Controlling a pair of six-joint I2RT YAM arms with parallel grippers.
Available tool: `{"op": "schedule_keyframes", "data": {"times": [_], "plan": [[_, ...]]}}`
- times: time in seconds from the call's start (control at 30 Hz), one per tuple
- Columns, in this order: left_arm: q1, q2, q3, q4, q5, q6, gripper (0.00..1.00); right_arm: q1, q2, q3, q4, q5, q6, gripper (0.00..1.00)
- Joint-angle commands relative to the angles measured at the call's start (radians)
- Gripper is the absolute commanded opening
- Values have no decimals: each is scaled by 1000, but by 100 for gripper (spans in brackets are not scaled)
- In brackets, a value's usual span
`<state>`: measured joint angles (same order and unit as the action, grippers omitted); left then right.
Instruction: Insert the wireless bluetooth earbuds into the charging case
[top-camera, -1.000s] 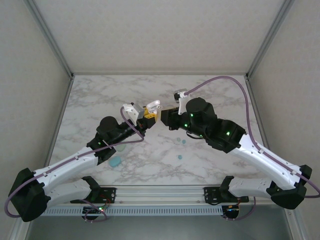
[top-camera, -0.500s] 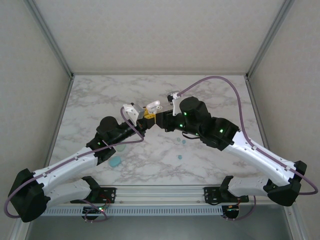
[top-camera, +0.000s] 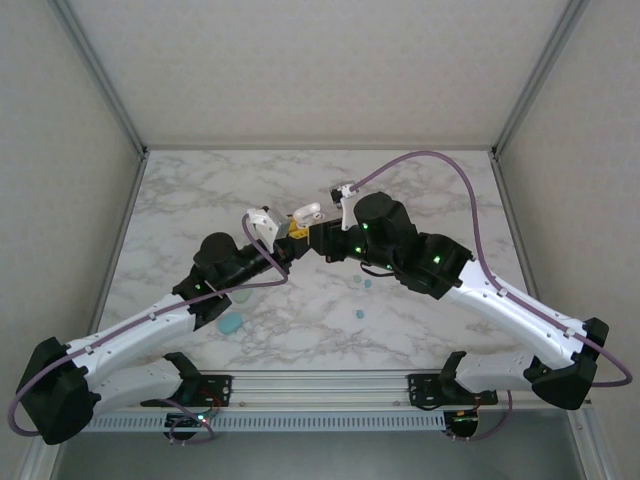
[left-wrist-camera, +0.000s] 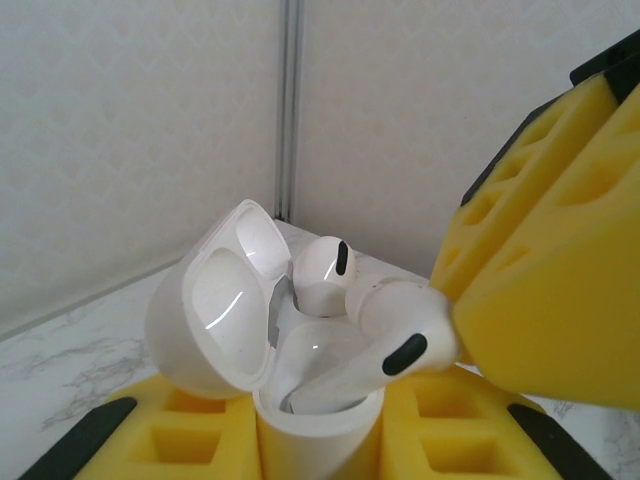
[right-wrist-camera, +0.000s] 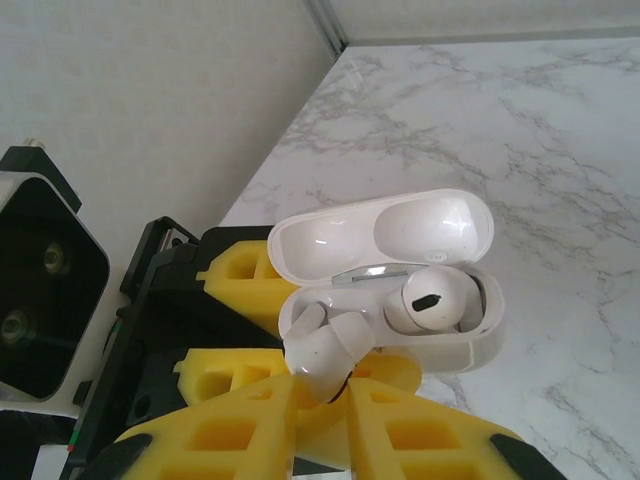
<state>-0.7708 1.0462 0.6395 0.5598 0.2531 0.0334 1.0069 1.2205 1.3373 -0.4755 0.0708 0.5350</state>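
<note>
The right end effector (right-wrist-camera: 335, 420) has its yellow pads pinched together on the head of a white earbud (right-wrist-camera: 322, 352). The earbud's stem lies tilted into the mouth of the charging case (right-wrist-camera: 470, 345), touching the rim and not fully down in its well. The left end effector (left-wrist-camera: 320, 448) is clamped on the lower body of that case, one yellow pad on either side, holding it upright with the opening facing up. The hinged lid (left-wrist-camera: 215, 310) stands swung open, its two glossy hollows showing. A second earbud (left-wrist-camera: 322, 270) is already seated in the other well, its dark oval vent facing outward, just beside the head of the held one. From the overhead camera the two end effectors meet tip to tip over the middle of the marbled bench (top-camera: 200, 190), both arms reaching inward. Nearer the arm bases, small pale teal specks (top-camera: 360, 315) lie on the bench close to the right arm and a larger teal oval piece (top-camera: 232, 324) lies by the left arm, all well apart from the case.
</note>
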Motion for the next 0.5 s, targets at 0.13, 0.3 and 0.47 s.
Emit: {"op": "schedule_keyframes", "data": {"times": [0.13, 0.3, 0.47], "plan": [[-4, -23, 34, -6, 35, 16, 4, 2, 6, 31, 38, 40, -6, 22], [-4, -25, 34, -9, 36, 17, 4, 2, 16, 37, 35, 46, -4, 22], [-4, -24, 40, -11, 37, 18, 4, 2, 30, 49, 29, 41, -10, 22]]}}
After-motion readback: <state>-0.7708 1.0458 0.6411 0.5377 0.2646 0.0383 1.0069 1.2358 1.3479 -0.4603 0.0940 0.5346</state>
